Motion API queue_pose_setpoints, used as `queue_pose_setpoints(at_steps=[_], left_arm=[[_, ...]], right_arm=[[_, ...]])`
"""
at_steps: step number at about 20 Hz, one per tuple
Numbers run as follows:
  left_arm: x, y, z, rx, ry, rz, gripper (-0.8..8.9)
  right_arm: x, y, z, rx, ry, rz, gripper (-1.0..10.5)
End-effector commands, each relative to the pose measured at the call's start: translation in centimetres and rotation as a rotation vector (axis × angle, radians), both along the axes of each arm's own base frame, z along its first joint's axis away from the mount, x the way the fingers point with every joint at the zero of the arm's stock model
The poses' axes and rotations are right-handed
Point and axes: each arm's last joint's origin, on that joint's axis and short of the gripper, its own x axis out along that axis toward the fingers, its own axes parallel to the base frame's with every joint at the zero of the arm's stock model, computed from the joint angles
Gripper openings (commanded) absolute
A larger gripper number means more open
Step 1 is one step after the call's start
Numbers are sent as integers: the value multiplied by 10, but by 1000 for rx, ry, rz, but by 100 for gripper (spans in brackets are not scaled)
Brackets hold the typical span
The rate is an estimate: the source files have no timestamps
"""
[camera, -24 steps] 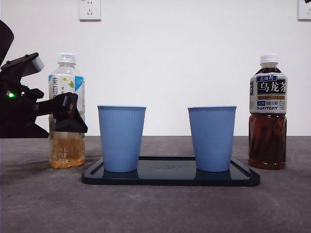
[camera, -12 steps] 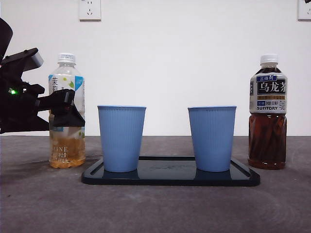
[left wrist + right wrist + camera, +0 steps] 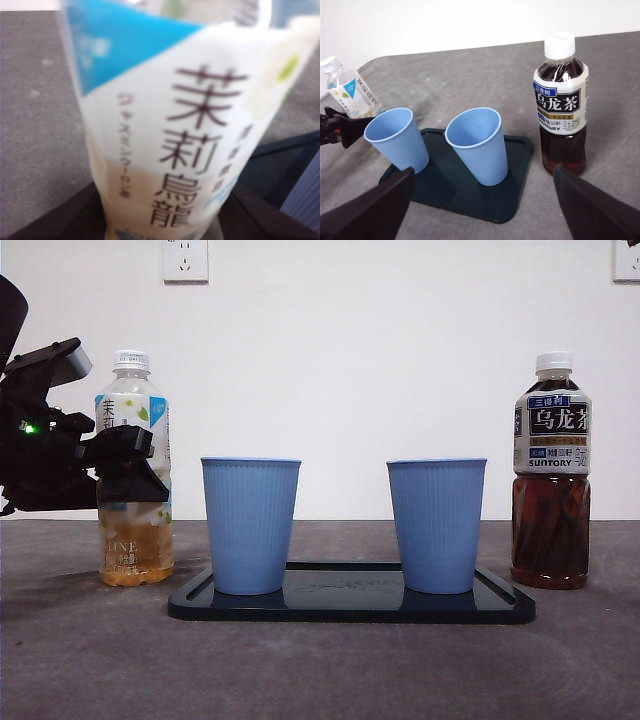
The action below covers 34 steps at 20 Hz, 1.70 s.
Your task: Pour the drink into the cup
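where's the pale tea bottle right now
In the front view the pale tea bottle stands at the far left, beside the tray and the nearer blue cup, with the left end effector around its middle.

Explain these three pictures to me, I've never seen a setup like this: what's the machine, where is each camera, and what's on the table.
This is a two-armed robot at a grey table. One picture looks level across the table; the other two come from cameras on each wrist.

On the table a dark tray carries two blue cups. A dark oolong tea bottle stands beside the tray, capped.

The left gripper is closed around the pale jasmine tea bottle, which fills its wrist picture, capped too.

The right gripper hangs open above the table, holding nothing.
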Motion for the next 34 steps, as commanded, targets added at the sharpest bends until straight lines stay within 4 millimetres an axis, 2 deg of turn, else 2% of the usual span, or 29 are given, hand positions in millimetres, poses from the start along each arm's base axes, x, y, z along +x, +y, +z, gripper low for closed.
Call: queue_pose_setpoints(at_steps=[1,5,10,14,24,28,34], left_arm=[[1,0,-3,15,-2,3,239],[-1,0,1,43,-6,-7,239],[-6,2,16,142,14,-26,239],[-8,4,40,260,21,-9,239],[-25,12,120,588,8,-29,238],[-33,12,139,742,23,-53,238],[-41,6,153,982,63,-73,238]], right_arm=[[-1,0,5,0,-22,10,441],[-1,0,5,-1,-23,10,441],[-1,0,5,-7,-26,12,441],[-1,0,5,-7,-25,12,441],[-1,0,5,-15,-30,14,441],[-1,0,5,-24,-34,17,441],[-1,0,5,-32,-38,19,441]])
